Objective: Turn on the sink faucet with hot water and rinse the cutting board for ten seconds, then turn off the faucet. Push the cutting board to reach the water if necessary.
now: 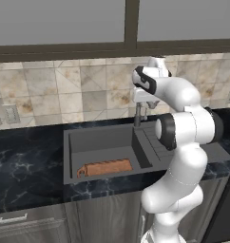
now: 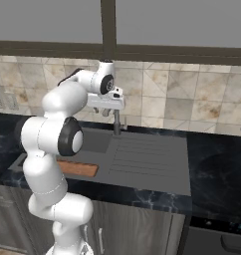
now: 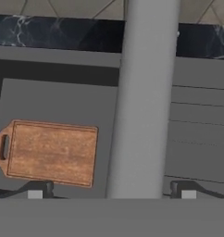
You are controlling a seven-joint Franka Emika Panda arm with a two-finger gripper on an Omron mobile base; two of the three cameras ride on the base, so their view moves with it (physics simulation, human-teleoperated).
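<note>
The dark grey sink faucet (image 1: 137,116) stands at the back rim of the sink (image 1: 74,142), between basin and drainboard. My gripper (image 1: 143,102) hangs just above it and is open. In the hand view its spout (image 3: 144,102) runs as a wide grey column between my fingertips (image 3: 40,188), nearer the right tip. The reddish-brown cutting board (image 1: 105,167) lies flat on the basin floor by the front wall, with its loop handle (image 3: 2,148) to the left. From the right base, the board (image 2: 78,168) peeks out beside my arm, under the gripper (image 2: 110,106). The water is out of view.
A ribbed drainboard (image 2: 142,157) fills the sink's right part. Black marble counter (image 1: 26,163) surrounds it, with a tiled wall (image 1: 64,90) and window frame behind. Wall outlets (image 1: 10,114) sit at the far left. My own arm (image 1: 188,128) rises over the drainboard.
</note>
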